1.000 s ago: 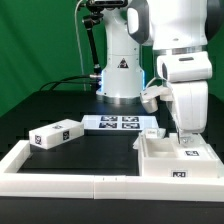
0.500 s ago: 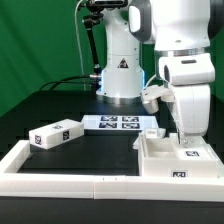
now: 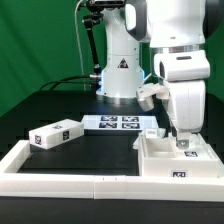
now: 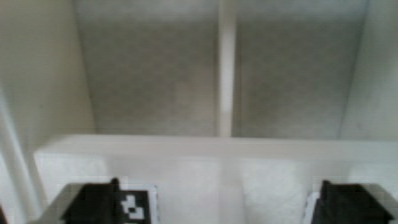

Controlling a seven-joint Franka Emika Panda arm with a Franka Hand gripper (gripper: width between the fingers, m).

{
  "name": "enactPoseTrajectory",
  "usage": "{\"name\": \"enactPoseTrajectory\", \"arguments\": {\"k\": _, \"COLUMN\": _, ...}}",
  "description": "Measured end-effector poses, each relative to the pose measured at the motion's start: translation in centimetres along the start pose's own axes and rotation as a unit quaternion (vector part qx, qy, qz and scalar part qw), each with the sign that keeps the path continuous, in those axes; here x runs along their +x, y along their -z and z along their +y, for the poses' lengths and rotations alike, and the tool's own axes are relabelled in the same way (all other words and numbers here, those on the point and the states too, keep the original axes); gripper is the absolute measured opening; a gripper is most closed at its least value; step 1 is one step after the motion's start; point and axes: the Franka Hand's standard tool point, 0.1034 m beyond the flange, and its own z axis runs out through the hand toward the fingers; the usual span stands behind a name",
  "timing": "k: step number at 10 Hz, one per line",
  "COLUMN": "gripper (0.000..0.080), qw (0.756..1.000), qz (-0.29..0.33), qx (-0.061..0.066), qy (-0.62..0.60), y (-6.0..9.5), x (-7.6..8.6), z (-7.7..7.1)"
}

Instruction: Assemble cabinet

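Observation:
The cabinet (image 3: 172, 162), a large white box of panels with black-and-white tags, stands at the exterior view's right front. My gripper (image 3: 183, 140) hangs straight down over one of its white tagged panels, fingertips at or just inside the rim. In the wrist view the gripper (image 4: 222, 205) has its black fingers (image 4: 89, 203) spread wide, with a white tagged cabinet panel (image 4: 214, 160) lying between and below them. The jaws stand far apart and grip nothing that I can see. A loose white tagged block (image 3: 56, 135) lies at the exterior view's left.
The marker board (image 3: 118, 124) lies flat in front of the robot base (image 3: 120, 75). A small white part (image 3: 150, 131) sits beside the cabinet. Low white border rails (image 3: 60, 182) run along the front and left edges of the black table.
The arm and gripper have shifted slightly toward the exterior view's left above the cabinet. The loose parts have not moved.

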Motion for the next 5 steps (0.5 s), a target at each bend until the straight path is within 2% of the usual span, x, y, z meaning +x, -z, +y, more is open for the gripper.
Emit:
{"name": "enactPoseTrajectory", "arguments": {"k": 1, "gripper": 0.0753, "qw": 1.0, "qz": -0.003, "qx": -0.005, "qy": -0.002, "y": 0.7, "x": -0.2, "z": -0.3}}
{"name": "enactPoseTrajectory", "arguments": {"k": 2, "gripper": 0.0753, "qw": 1.0, "qz": -0.007, "qx": -0.011, "qy": -0.004, "y": 1.7, "x": -0.5, "z": -1.1}}
{"name": "enactPoseTrajectory", "arguments": {"k": 3, "gripper": 0.079, "qw": 1.0, "qz": -0.012, "qx": -0.018, "qy": -0.018, "y": 2.7, "x": -0.6, "z": -2.4}}
{"name": "enactPoseTrajectory", "arguments": {"k": 5, "gripper": 0.0798, "qw": 0.999, "qz": -0.017, "qx": -0.028, "qy": -0.037, "y": 3.6, "x": -0.9, "z": -5.1}}
